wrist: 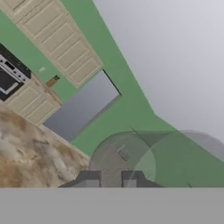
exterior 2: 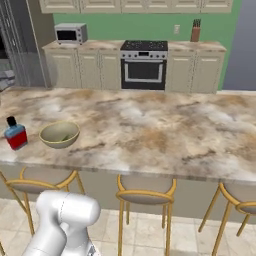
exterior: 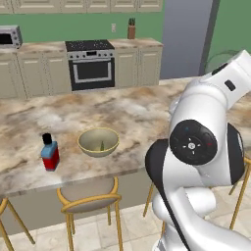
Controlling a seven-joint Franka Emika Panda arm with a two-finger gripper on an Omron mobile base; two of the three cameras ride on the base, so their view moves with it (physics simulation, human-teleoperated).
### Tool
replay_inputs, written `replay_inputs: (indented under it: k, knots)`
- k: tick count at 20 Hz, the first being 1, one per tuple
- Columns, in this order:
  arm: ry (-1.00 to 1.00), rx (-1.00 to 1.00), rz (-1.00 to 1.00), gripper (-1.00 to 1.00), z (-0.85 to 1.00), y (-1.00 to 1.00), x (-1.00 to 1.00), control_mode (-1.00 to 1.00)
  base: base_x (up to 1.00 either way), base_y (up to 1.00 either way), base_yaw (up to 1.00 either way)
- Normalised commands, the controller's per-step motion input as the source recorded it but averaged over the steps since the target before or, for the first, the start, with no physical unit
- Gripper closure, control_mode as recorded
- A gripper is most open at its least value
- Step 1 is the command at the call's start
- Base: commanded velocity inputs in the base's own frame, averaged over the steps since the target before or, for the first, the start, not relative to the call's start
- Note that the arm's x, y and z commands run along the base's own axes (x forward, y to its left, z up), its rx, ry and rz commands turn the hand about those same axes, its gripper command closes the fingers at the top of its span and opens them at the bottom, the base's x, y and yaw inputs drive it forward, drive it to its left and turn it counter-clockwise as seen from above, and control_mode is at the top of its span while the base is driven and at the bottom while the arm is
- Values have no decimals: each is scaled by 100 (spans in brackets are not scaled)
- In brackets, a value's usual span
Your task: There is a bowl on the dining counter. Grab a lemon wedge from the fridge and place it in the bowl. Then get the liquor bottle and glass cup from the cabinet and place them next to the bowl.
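Note:
On the dining counter sits the olive-tan bowl with the lemon wedge as a tiny green sliver inside. Just left of the bowl stands the liquor bottle, upright, with blue shoulders, a red body and a black cap. The right base view has the bowl and the bottle at the counter's near left. My gripper is shut on the glass cup, which spreads see-through in front of the fingertips. The cup hangs high over the counter's right side, behind my arm.
Yellow-framed stools line the counter's near edge. Across the kitchen are a black stove, cream cabinets, a microwave and a knife block. The grey fridge stands at the far left.

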Motion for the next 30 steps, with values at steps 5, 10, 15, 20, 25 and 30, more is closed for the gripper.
replay_inputs:
  k: [5,10,15,20,25,30]
  knots:
    - [0,0,0,100,0,0,0,100,62,24,-28]
    - [16,11,-2,100,-23,-1,61,-100,0,0,0]
    - [48,26,10,100,-42,-20,76,-100,0,0,0]
    - [48,24,15,100,-54,-16,73,-100,0,0,0]
    - [35,7,17,100,-59,-3,60,-100,0,0,0]
    - [21,-2,15,100,-54,0,58,-100,0,0,0]
